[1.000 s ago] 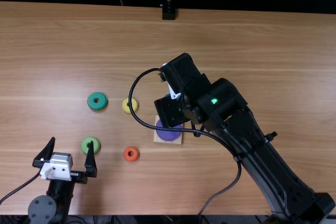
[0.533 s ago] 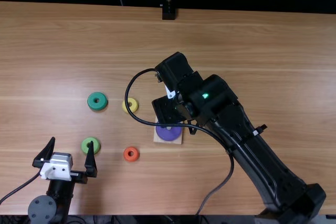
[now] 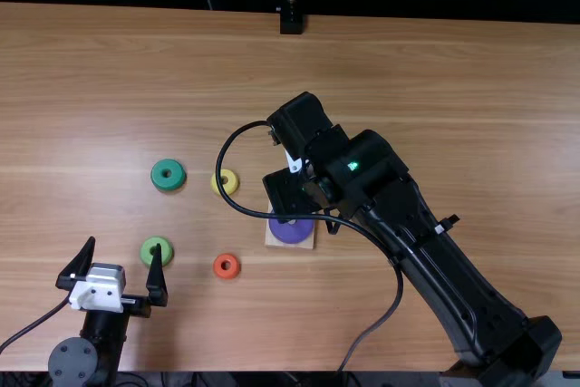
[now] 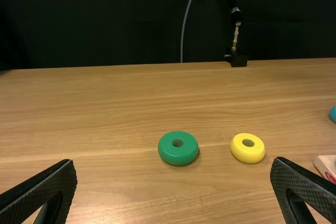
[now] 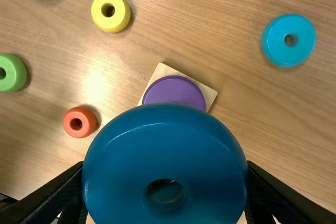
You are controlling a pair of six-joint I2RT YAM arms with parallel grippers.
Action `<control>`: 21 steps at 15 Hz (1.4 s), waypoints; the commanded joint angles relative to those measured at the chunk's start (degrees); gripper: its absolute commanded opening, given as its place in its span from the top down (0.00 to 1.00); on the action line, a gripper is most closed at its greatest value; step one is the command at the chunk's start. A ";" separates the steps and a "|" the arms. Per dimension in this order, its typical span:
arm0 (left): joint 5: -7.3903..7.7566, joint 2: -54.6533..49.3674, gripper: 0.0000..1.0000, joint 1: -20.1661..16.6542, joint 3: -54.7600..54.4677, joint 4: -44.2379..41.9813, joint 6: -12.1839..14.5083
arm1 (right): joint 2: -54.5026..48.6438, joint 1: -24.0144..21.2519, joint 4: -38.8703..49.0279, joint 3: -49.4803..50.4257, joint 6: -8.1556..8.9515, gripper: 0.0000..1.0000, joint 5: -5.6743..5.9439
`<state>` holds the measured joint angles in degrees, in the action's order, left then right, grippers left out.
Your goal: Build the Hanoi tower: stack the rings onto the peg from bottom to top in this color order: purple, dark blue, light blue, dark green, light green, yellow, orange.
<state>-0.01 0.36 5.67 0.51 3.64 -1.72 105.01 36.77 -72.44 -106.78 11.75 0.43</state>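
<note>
— Top view: where do your claws lie?
— My left claw [image 3: 125, 244], at lower left, stands open over the bench [image 3: 426, 88], fingertips well apart. My right claw [image 3: 290, 192] is near the centre, its fingertips hidden beneath my arm, partly over the wooden base [image 3: 304, 242].

— And the rings?
— The purple ring [image 3: 290, 231] lies flat on the base; how it sits about the peg, I cannot tell. Left of centre, the dark green ring [image 3: 159, 181] is well apart from the yellow ring [image 3: 230, 187]. Below these lie the light green ring [image 3: 148, 252], near my left claw, and the orange ring [image 3: 217, 266].

— Left wrist view?
— My left claw [image 4: 175, 163] is empty, its fingers spread. Beyond them the dark green ring and the yellow ring rest flat on the bench, the yellow nearer the base. Part of the light blue ring [image 4: 333, 115] shows too.

— Right wrist view?
— My right claw [image 5: 166, 166] grips the dark blue ring [image 5: 165, 153], one finger at either side. The ring overlaps my sight of the purple ring and the base. On the bench around the base, each apart from it, lie the light blue, yellow, orange, light green and dark green rings.
</note>
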 commanded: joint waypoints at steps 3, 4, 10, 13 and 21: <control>-0.41 -0.36 0.00 0.48 -0.51 2.58 0.34 | 0.02 1.55 0.24 1.58 0.06 1.00 0.21; -0.41 -0.36 0.00 0.48 -0.51 2.58 0.34 | 0.02 1.72 0.24 1.58 0.06 1.00 0.21; -0.41 -0.36 0.00 0.48 -0.51 2.58 0.34 | 1.07 1.99 0.45 1.66 0.17 0.05 1.16; -0.41 -0.36 0.00 0.48 -0.51 2.58 0.34 | 2.74 2.16 0.03 1.75 -0.46 0.00 8.86; -0.41 -0.36 0.00 0.48 -0.51 2.58 0.34 | 2.92 -4.17 6.36 -0.88 0.38 0.00 8.64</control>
<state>0.01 0.36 5.67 0.51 3.62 -1.72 107.24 34.83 -65.63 -106.06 11.75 8.56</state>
